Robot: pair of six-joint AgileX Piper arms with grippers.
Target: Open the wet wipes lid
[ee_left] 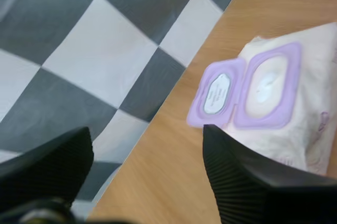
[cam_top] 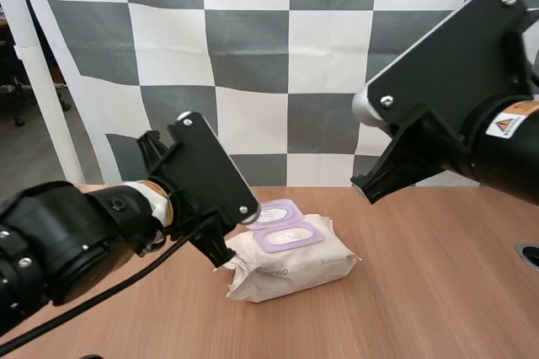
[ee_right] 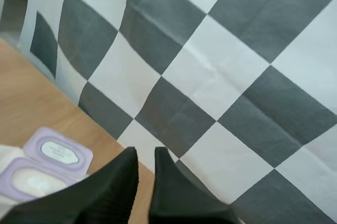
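The wet wipes pack lies on the wooden table, white with a purple lid frame on top. Its purple lid stands flipped back and open toward the far side, and the pale opening under it is bare. My left gripper hangs just left of the pack, close to its near-left corner. In the left wrist view its fingers stand wide apart, open, with the open lid and the pack beyond them. My right gripper is raised above and right of the pack. Its fingers lie almost together, holding nothing, high and to the right of the lid.
Bare wood stretches right of and in front of the pack. A dark round hole sits in the table at the far right edge. The table's back edge runs just behind the open lid.
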